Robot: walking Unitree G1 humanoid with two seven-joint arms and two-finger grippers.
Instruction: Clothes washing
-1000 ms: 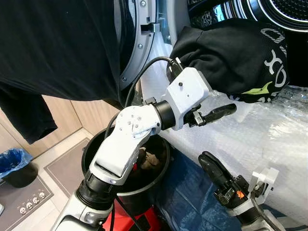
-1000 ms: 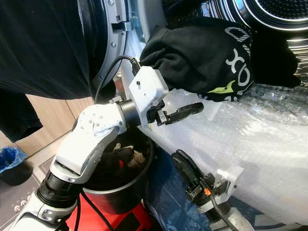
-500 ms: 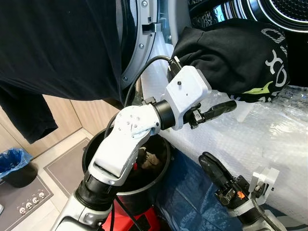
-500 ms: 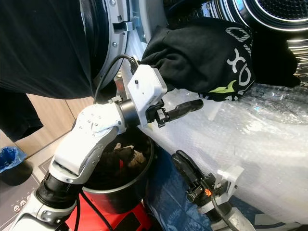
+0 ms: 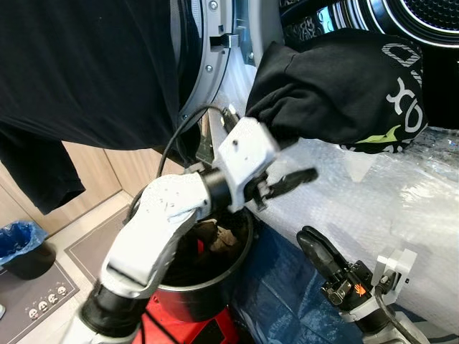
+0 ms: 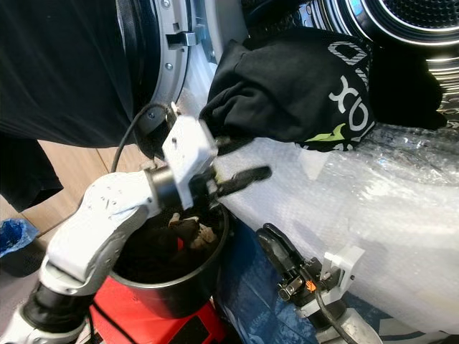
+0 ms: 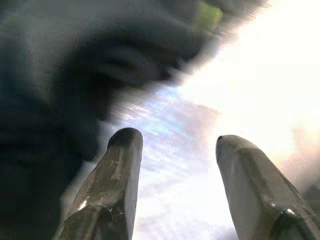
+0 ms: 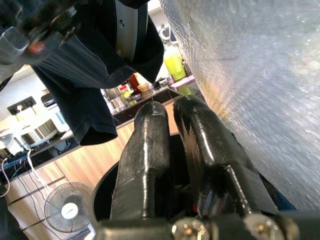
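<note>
A black garment with white lettering and a green mark (image 5: pixel 344 86) hangs out of the washing machine's drum opening (image 5: pixel 423 14) onto the bubble-wrapped front (image 5: pixel 401 201). My left gripper (image 5: pixel 300 161) is just below the garment's lower hem, open, with nothing between its fingers. In the left wrist view the fingers (image 7: pixel 117 175) stand apart, with blurred dark cloth beyond them. My right gripper (image 5: pixel 310 242) is shut and empty, low beside the machine's front. A black bucket (image 5: pixel 237 269) holding clothes sits on a red stand under my left arm.
The machine's open door (image 5: pixel 215 57) stands at the upper left, with a large black garment (image 5: pixel 86 72) draped over it. A blue-lined bin (image 5: pixel 21 244) is at the far left on the floor. Blue cloth (image 5: pixel 280 294) lies by the bucket.
My left arm has moved slightly to the left. The hanging garment's hem has shifted a little. The right gripper has stayed put.
</note>
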